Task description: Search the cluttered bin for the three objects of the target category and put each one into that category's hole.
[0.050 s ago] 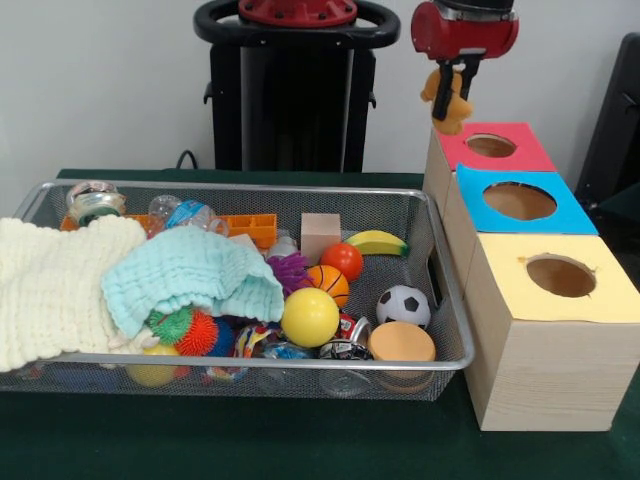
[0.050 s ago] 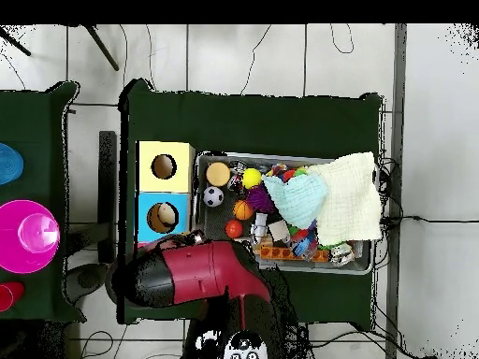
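No text, label, brand, number or sign can be read in either view. The box (image 1: pixel 545 300) tops show only plain red, blue and yellow, and the toys in the bin (image 1: pixel 445 300) carry no legible print.

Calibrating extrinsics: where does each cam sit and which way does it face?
Front: across the table, facing the robot; sees wire bin, three boxes, tool holding a small orange toy above the red-topped box.
Overhead: above, looking straight down; red arm at bottom covers the red box.
Shared: bin, soccer ball, yellow-topped box.
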You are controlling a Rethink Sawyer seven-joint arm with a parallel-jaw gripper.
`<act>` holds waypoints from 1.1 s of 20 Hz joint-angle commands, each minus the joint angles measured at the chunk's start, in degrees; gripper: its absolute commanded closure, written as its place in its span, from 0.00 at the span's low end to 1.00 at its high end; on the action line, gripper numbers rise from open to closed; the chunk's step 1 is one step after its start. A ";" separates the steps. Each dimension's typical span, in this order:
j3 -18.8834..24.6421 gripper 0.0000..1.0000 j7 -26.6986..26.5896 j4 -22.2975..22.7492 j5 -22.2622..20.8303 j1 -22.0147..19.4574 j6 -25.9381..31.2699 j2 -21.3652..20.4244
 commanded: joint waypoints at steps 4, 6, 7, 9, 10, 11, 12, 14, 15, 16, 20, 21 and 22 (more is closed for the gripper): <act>-2.26 1.00 14.98 5.06 4.00 2.82 1.94 1.09; -2.66 1.00 15.34 5.34 4.38 3.57 1.01 1.44; -2.84 1.00 15.78 5.79 4.60 4.08 0.28 1.60; -3.30 1.00 16.32 6.23 4.96 4.93 -0.55 1.85; -3.52 1.00 16.39 6.36 5.13 5.26 -0.90 1.95; -3.79 1.00 16.57 6.54 5.20 5.64 -1.64 2.30; -3.96 1.00 16.53 6.66 5.37 5.85 -2.21 2.59; -4.12 1.00 16.51 6.97 5.86 6.16 -3.75 3.47; -4.15 1.00 16.61 7.33 6.11 6.36 -4.77 3.79; -4.19 1.00 16.65 7.39 6.35 6.50 -5.14 3.97; -4.79 1.00 17.49 6.72 7.23 8.07 -6.63 5.39; -4.88 1.00 17.65 6.83 7.53 8.37 -7.15 5.79; -5.06 1.00 17.56 6.84 7.83 8.64 -7.47 6.07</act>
